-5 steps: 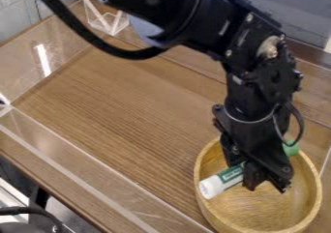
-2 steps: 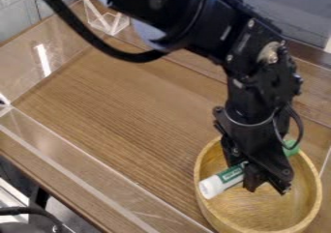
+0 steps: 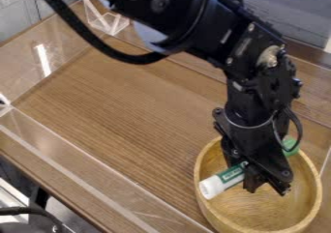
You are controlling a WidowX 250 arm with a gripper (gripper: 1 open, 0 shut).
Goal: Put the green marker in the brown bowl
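The brown bowl [image 3: 292,212] sits at the lower right of the wooden table, a round light tan wooden bowl. My black gripper [image 3: 257,179] points down into it and is shut on the green marker [image 3: 220,182]. The marker lies slanted, its white end toward the bowl's left rim and its green end showing beyond my fingers. It hangs low inside the bowl; whether it touches the bottom I cannot tell.
The wood-grain table [image 3: 116,111] is ringed by clear plastic walls [image 3: 52,150]. A small clear stand [image 3: 106,20] sits at the far edge. The black arm [image 3: 195,24] and its cables cross the upper part of the view.
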